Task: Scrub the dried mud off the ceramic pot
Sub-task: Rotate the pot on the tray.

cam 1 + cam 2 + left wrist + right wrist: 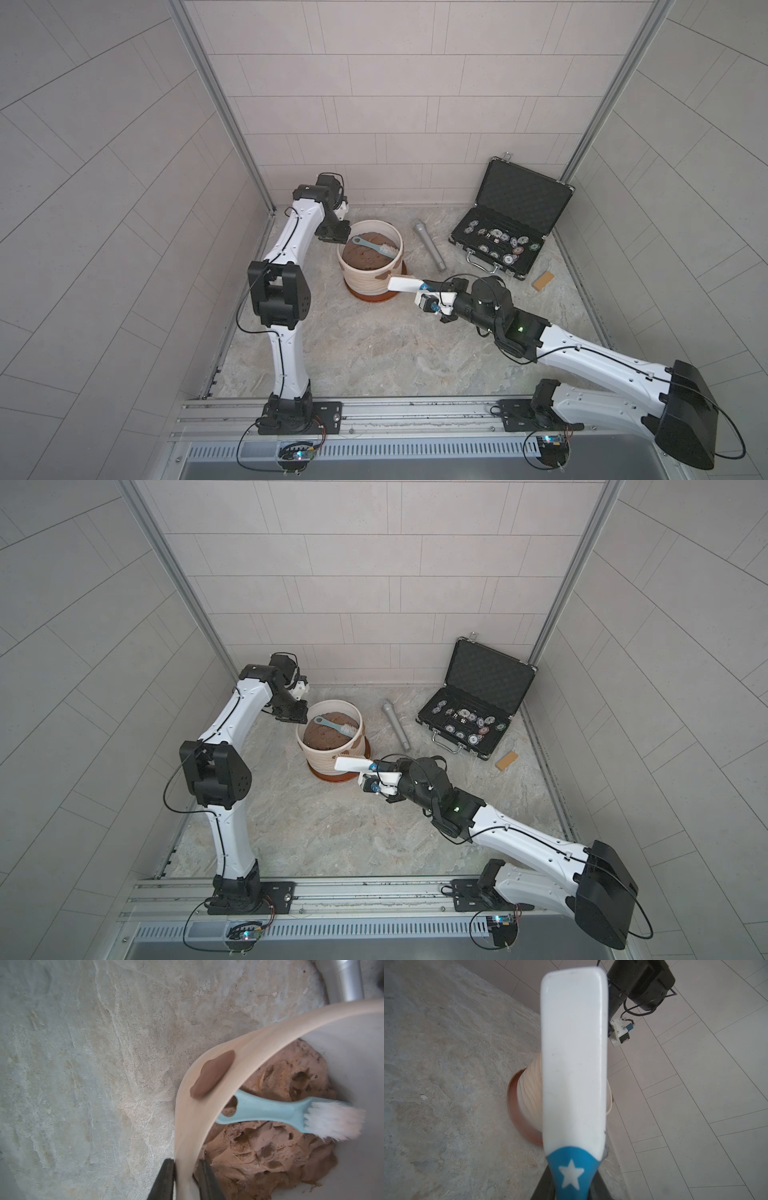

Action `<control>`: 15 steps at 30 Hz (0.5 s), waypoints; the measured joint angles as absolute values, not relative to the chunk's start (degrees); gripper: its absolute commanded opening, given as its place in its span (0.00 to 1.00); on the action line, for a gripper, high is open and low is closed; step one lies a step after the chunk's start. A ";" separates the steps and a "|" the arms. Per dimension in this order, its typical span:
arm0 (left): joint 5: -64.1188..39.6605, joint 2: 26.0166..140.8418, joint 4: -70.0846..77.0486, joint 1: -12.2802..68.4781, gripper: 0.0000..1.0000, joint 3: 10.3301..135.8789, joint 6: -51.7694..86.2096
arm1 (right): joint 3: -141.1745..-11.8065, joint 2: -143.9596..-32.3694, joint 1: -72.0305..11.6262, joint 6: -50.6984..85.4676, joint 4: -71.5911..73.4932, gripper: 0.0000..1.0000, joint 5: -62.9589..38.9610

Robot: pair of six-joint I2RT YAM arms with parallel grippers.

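Status: pot (361, 282) on saucer (370, 297), mid-frame in both top views. Left claw (186, 1161) pinches its rim; right claw (569, 1188) clamps brush (573, 1053) at pot's side. 1 mud patch (212, 1074) intact below rim; most scrubbing judged left.

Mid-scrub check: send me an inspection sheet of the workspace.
Surface: stone-look tabletop, mottled.
Job's things: ceramic pot on saucer; dried mud below its rim.
Clutter: teal brush on soil in pot; microphone; open chip case; tan block.
Grippers: left gripper shut on pot rim; right gripper shut on white brush, head at pot's side.
Cables: black cables loop along both arms.
Surroundings: tiled walls, metal frame.
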State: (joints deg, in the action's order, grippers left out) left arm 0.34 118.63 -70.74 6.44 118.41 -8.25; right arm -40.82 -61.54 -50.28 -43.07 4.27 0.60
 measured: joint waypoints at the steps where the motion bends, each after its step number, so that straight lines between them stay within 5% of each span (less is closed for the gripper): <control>1: 0.78 118.87 -71.00 6.46 0.13 118.76 -9.54 | -41.63 -61.95 -50.28 -43.07 3.11 0.00 0.62; 6: 3.77 119.57 -71.42 7.60 0.00 119.87 -12.75 | -43.05 -63.33 -50.02 -43.31 0.67 0.00 0.91; 15: 4.47 121.32 -71.22 8.60 0.00 122.32 -18.15 | -42.52 -67.51 -46.54 -47.75 1.50 0.00 -0.27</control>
